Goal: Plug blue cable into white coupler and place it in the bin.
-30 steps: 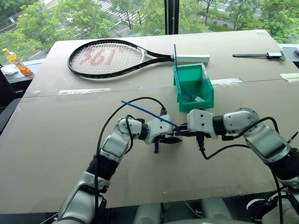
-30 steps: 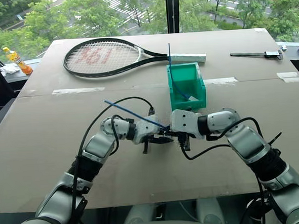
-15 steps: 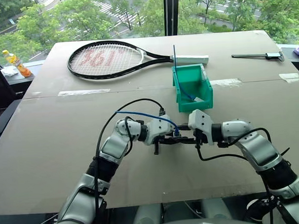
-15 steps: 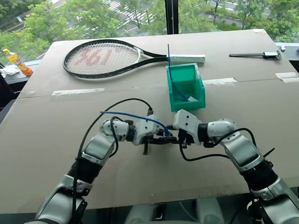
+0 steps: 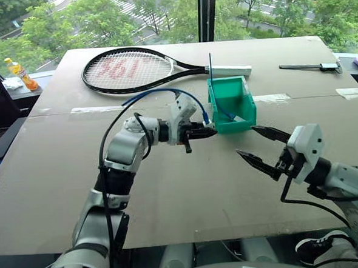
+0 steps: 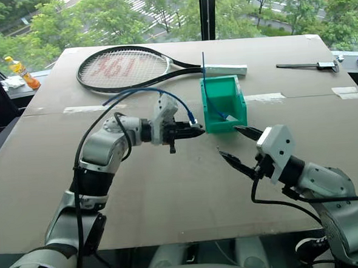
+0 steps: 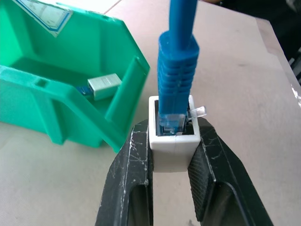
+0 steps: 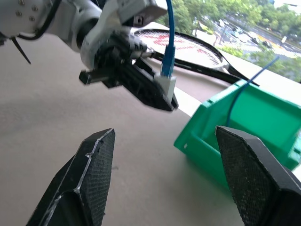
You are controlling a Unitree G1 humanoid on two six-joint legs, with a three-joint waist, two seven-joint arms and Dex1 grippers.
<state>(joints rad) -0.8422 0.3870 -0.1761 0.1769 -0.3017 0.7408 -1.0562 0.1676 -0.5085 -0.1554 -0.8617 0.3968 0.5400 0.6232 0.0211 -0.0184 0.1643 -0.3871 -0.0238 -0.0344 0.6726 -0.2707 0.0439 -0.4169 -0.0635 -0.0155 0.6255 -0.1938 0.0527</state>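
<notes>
The left gripper (image 7: 171,155) is clamping the white coupler (image 7: 173,141) with the blue cable (image 7: 175,84) plugged in, at nine o'clock of the bin (image 5: 232,103); the right gripper (image 5: 262,147) is hanging spread and empty.

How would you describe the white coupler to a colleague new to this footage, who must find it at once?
Start at the big tennis racket on the tan table, then drop to the small teal-green plastic bin in front of its handle. Just left of the bin, the left gripper pinches a tiny white plastic box, the white coupler. The thin blue cable is plugged into its socket, as with the coupler lying inside the bin.
</notes>
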